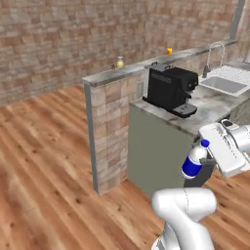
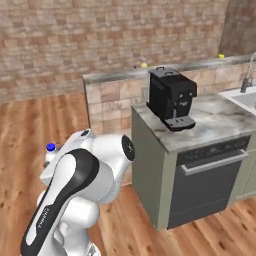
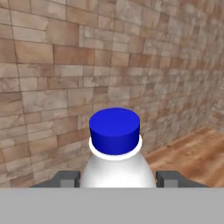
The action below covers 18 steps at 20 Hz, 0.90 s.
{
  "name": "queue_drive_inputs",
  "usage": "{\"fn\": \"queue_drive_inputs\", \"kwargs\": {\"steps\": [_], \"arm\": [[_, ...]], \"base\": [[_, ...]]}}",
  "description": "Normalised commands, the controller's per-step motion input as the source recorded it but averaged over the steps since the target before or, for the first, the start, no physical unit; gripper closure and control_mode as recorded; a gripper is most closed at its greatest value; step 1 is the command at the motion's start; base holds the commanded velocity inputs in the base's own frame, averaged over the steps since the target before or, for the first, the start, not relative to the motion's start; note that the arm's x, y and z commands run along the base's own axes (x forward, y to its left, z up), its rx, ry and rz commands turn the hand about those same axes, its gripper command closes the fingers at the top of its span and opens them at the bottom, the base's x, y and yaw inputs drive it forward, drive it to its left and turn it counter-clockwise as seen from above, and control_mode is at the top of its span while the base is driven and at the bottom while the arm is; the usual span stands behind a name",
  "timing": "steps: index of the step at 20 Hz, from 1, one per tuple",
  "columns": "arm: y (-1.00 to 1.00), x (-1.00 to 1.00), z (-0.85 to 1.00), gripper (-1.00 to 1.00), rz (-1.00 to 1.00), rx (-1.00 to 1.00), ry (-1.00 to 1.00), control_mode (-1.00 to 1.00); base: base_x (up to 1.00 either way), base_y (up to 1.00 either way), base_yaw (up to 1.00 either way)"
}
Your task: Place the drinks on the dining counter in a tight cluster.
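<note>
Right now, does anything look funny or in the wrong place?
Nothing is spilled or broken. The one odd sight is the blue-and-white bottle: it sits in the gripper, up in the air over the wooden floor, tilted, beside the counter with the black coffee machine.

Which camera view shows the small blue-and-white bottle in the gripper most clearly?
The left base view: the blue-and-white bottle appears whole from the side, held in the gripper. The hand view shows its blue cap and white shoulder between the fingers. The right base view shows just its cap behind the arm.

Glossy plastic bottle (image 3: 116, 151), matt brick wall (image 3: 52, 65)
</note>
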Motion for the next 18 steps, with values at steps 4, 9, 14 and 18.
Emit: {"fn": "queue_drive_inputs", "kwargs": {"steps": [4, 9, 14, 18], "arm": [[0.0, 0.0, 0.0, 1.0, 0.0, 0.0, 0.0, 1.0], [0.0, 0.0, 0.0, 1.0, 0.0, 0.0, 0.0, 1.0], [0.0, 0.0, 0.0, 1.0, 0.0, 0.0, 0.0, 1.0], [0.0, 0.0, 0.0, 1.0, 0.0, 0.0, 0.0, 1.0]], "base": [[0.51, 1.0, -0.41], [0.47, 1.0, -0.35], [0.3, 1.0, -0.37], [0.27, 1.0, -0.39]]}}
